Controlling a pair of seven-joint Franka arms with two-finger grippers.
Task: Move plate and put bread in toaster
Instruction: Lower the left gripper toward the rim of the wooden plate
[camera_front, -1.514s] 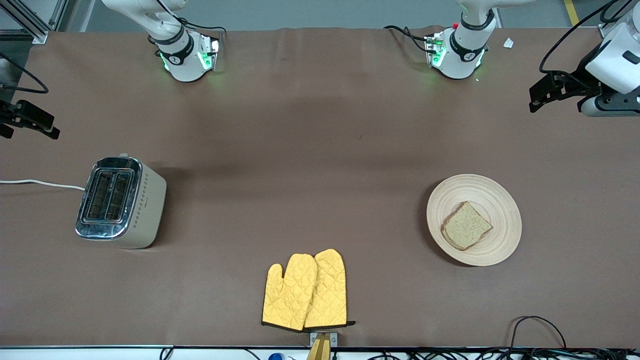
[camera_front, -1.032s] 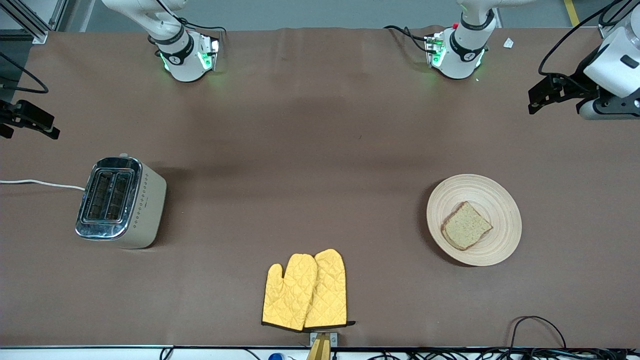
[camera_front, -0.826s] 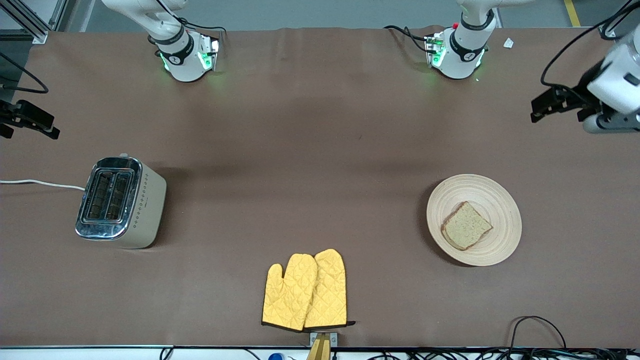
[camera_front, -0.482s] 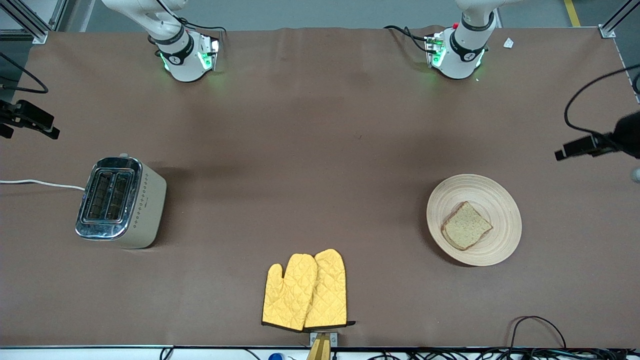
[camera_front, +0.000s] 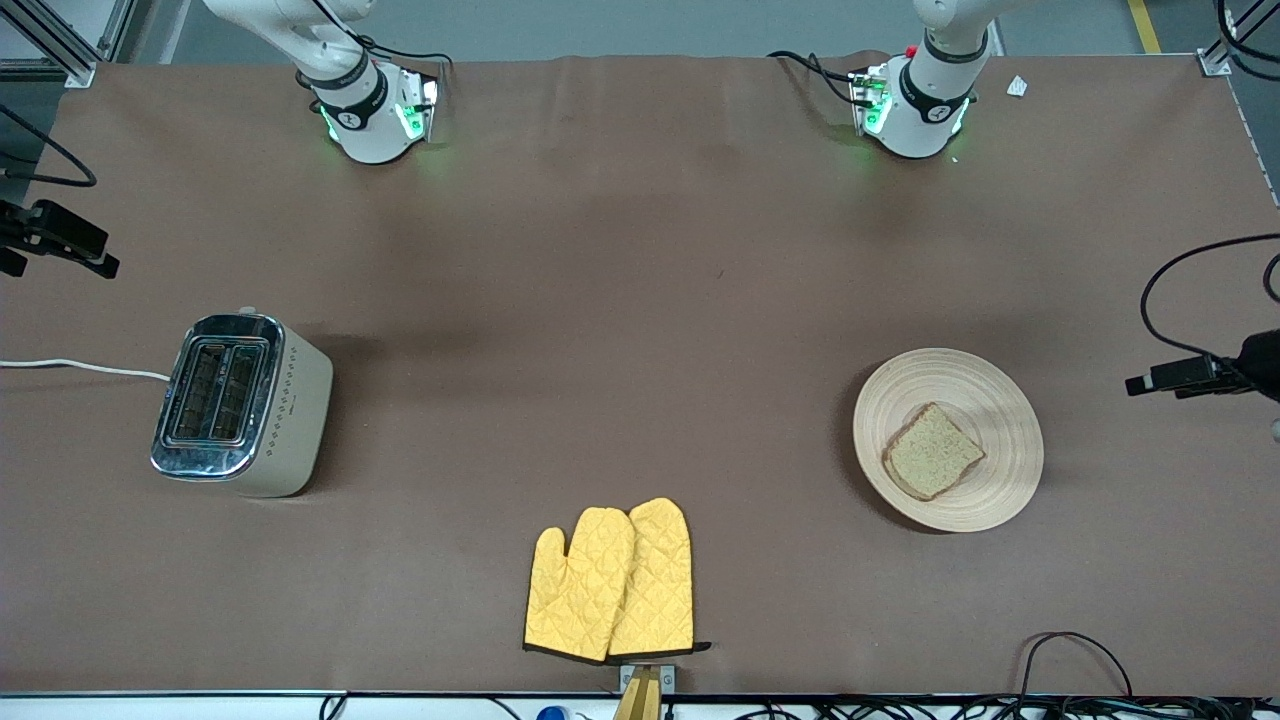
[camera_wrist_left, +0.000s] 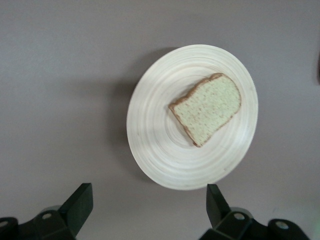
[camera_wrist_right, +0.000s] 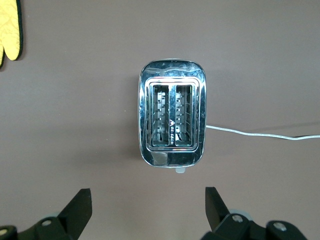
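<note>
The light wooden plate (camera_front: 1000, 400) lies toward the left arm's end of the table, with the slice of bread (camera_front: 933, 452) flat on it. From above, the left wrist view takes in the whole plate (camera_wrist_left: 150, 120) and the bread (camera_wrist_left: 206, 109). My left gripper (camera_wrist_left: 149, 200) hangs open and empty over bare table just beside the plate's rim. The chrome-topped toaster (camera_front: 240, 405) stands toward the right arm's end, both slots empty. My right gripper (camera_wrist_right: 148, 202) is open, high over the table beside the toaster (camera_wrist_right: 171, 114).
Two yellow oven mitts (camera_front: 610, 580) lie near the table's front edge, midway between toaster and plate; one tip shows as a mitt (camera_wrist_right: 10, 30). The toaster's white cord (camera_front: 85, 367) runs off the table end. A black cable (camera_front: 1075, 650) loops near the front edge.
The left arm's hand has swung along its end of the table toward the front camera and now sits level with the plate. The right arm, plate, bread and toaster have not moved.
</note>
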